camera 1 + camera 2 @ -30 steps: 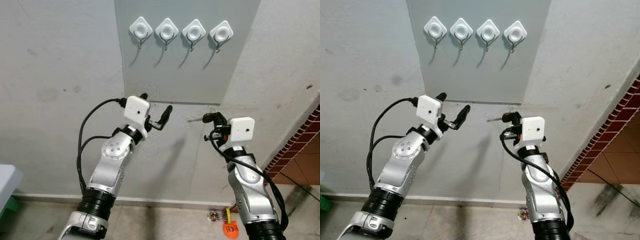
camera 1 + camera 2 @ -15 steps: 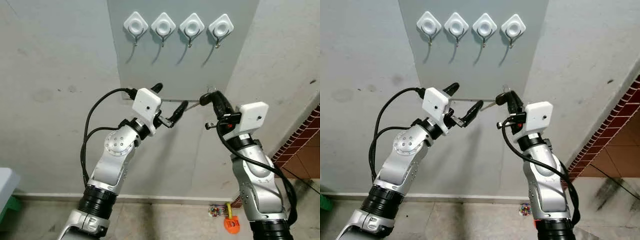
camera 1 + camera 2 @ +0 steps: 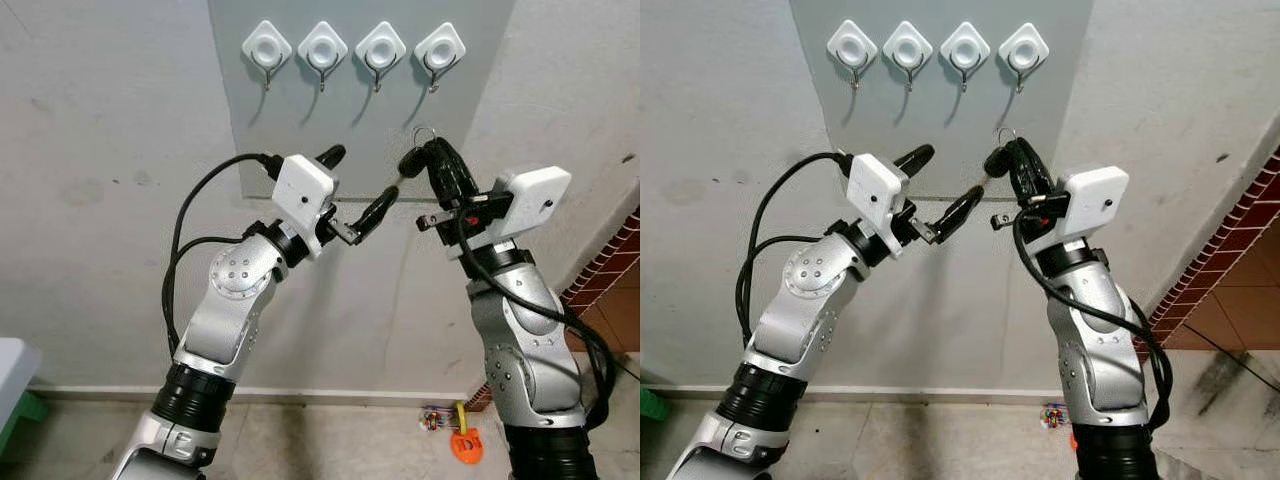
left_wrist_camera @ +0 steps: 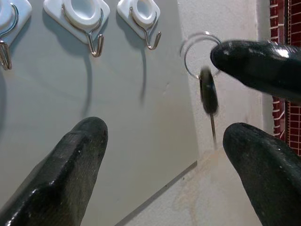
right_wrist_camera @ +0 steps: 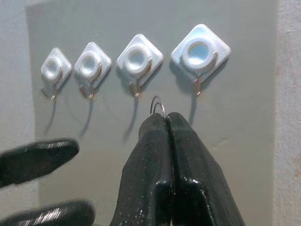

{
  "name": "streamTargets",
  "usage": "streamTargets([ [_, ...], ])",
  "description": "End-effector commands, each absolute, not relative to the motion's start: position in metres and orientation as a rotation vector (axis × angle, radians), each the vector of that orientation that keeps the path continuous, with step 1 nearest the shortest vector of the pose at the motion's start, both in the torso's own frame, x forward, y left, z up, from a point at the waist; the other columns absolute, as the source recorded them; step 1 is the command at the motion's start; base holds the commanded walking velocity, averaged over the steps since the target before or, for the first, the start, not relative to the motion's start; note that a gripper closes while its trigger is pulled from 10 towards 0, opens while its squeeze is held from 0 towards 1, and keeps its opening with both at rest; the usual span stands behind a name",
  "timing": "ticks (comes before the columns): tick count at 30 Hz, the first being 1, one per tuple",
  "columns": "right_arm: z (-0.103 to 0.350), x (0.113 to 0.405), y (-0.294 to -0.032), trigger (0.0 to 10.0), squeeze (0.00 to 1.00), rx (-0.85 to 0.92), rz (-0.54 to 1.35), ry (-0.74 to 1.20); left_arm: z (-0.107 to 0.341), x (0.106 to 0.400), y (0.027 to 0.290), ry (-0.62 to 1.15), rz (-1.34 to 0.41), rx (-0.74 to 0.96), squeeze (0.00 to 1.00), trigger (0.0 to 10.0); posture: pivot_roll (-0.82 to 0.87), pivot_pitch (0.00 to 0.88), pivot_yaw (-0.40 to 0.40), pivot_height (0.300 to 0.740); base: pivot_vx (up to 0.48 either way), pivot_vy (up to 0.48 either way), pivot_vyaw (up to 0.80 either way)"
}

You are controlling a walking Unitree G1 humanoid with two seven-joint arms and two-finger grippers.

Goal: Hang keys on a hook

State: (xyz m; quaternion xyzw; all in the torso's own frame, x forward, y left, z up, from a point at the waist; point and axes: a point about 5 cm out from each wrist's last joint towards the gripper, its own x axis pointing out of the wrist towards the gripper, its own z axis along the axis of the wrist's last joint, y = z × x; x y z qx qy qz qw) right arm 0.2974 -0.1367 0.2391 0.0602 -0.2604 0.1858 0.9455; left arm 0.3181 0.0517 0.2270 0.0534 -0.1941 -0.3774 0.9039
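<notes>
1. Four white hooks (image 3: 354, 47) are seen on a grey panel (image 3: 300, 140) in the head views; the key (image 3: 408, 166) with its thin ring (image 3: 425, 133) is pinched in the right pincer (image 3: 432, 160) just below them, while the left pincer (image 3: 357, 190) is spread wide nearby, holding nothing.
2. From the left wrist, the key is seen dangling loose: light, stiff, slippery metal.
3. From the right wrist, the closed fingers (image 5: 160, 141) are shown gripping near the ring, which is judged best left free.
</notes>
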Motion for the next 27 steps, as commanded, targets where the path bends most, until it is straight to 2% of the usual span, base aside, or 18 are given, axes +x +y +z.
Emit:
streamTargets([
  [1,0.253,0.300,-0.141,10.0,0.00,0.149,0.371,-0.572,0.238,0.315,0.049,-0.438,-0.806,0.112,0.00,10.0,-0.01,0.057,0.043,0.740,0.000,0.000,0.00],
  [12,0.262,0.322,-0.155,10.0,0.00,0.199,0.331,-0.575,0.240,0.312,0.047,-0.436,-0.807,0.105,0.00,10.0,0.00,0.051,0.036,0.740,0.000,0.000,0.00],
  [27,0.262,0.335,-0.158,10.0,0.00,0.219,0.347,-0.561,0.241,0.311,0.050,-0.428,-0.787,0.100,0.00,10.0,0.02,0.069,0.023,0.740,0.000,0.000,0.00],
])
